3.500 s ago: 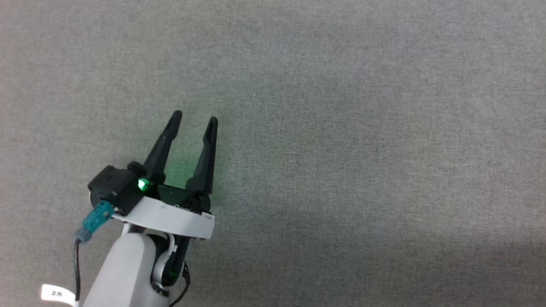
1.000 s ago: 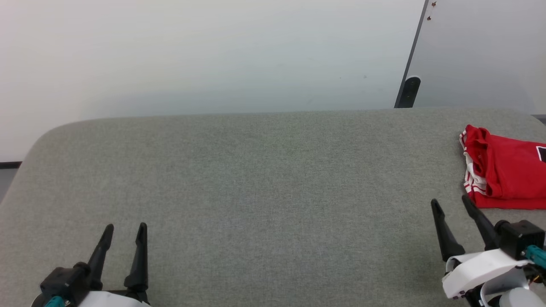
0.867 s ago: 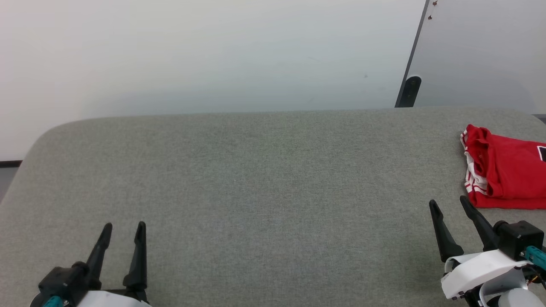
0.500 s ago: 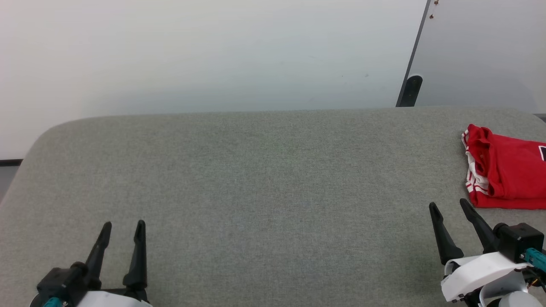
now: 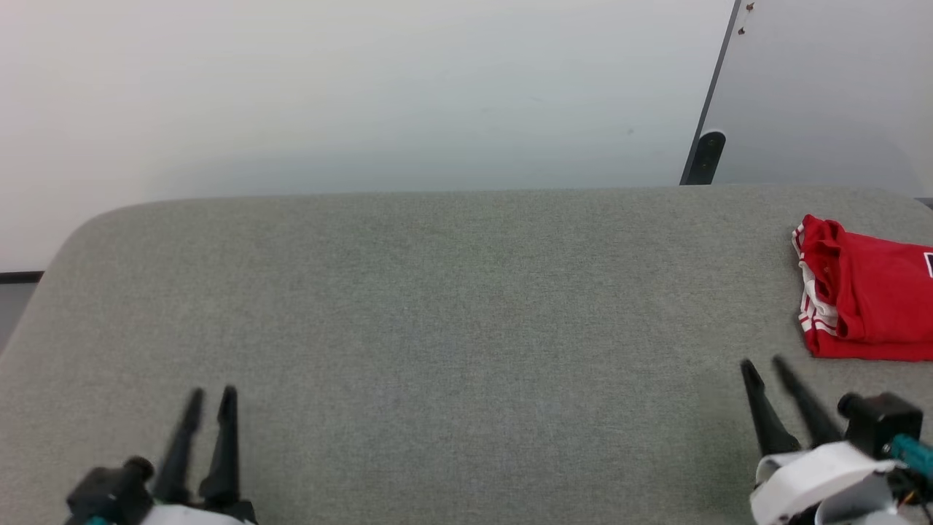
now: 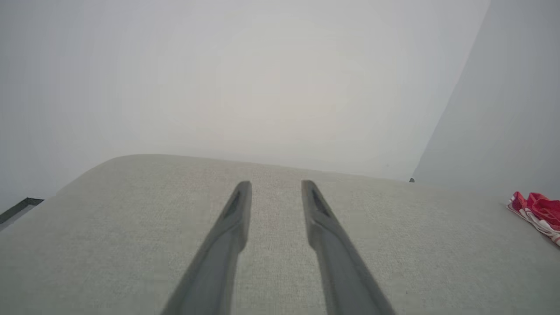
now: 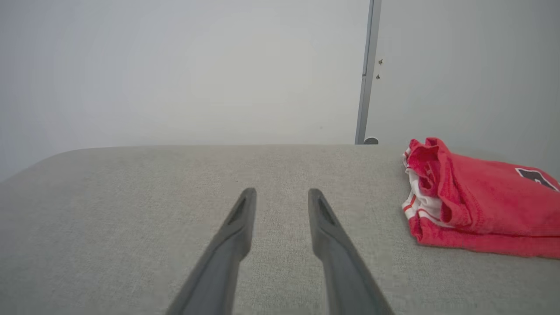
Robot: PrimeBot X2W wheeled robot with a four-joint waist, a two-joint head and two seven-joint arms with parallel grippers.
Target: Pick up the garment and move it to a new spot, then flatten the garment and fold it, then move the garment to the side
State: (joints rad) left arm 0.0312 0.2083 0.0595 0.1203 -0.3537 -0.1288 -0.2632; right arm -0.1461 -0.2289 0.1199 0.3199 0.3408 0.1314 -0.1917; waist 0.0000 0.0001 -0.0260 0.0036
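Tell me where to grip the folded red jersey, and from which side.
Probably the near left corner of the jersey, where the folded layers stack into one thick edge on the grey surface. Come from the near side with the open right hand; the jersey lies ahead and to its right. The bunched striped trim on the left side looks looser and might unfold.
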